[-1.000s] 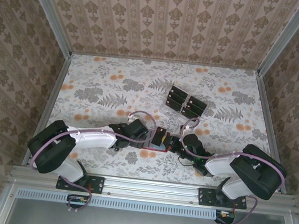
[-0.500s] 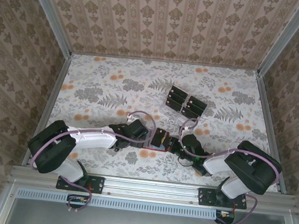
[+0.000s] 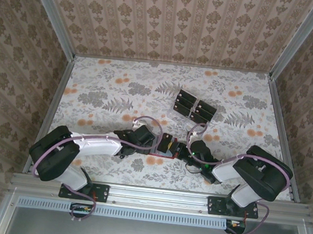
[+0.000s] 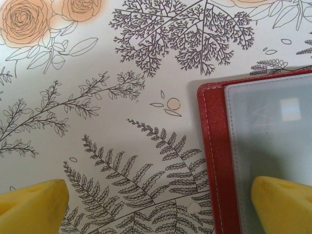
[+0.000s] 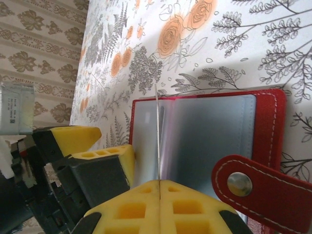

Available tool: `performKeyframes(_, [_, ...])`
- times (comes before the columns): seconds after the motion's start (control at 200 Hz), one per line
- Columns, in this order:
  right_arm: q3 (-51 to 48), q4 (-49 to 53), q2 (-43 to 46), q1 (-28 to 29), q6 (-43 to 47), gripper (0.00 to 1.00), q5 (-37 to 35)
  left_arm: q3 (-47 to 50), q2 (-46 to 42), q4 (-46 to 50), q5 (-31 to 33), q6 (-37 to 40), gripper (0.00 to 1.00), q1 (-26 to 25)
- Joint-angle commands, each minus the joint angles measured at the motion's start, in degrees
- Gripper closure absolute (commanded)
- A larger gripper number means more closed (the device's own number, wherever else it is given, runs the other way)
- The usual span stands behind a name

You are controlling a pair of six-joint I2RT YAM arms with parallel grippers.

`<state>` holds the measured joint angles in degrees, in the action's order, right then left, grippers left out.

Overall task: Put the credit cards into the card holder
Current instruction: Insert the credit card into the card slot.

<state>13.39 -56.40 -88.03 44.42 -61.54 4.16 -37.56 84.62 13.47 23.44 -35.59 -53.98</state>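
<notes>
The red card holder lies open on the table near the front, between the two arms. Its grey sleeves face up and its snap strap hangs out at one side. My right gripper is shut on a thin credit card seen edge-on, held nearly flat over the sleeves. My left gripper is open at the holder's other edge. One yellow fingertip is over a sleeve and the other is over bare table. More black credit cards lie farther back.
The spare cards sit in a clear divided tray behind the holder, right of centre. The floral table is boxed in by patterned walls with metal rails at the left and right.
The right arm has leaned in to the left, bringing its gripper and the card slightly further over the holder. The left arm has stayed still and open.
</notes>
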Motion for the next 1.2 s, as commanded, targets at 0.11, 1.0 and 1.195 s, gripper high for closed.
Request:
performKeyframes(0.11, [-0.03, 0.55, 3.01, 0.43, 0.39, 1.00, 0.25, 1.88, 0.27, 3.31, 0.64, -0.53, 0.00, -0.33])
performKeyframes(1.0, [0.10, -5.65, -5.09, 1.45, -1.32, 1.00, 1.03, 2.06, -0.12, 3.42, 0.99, -0.61, 0.00, -0.36])
performKeyframes(1.195, [-0.07, -3.93, -4.40, 1.81, -1.24, 1.00, 0.76, 2.14, -0.08, 3.39, 1.03, -0.57, 0.00, -0.34])
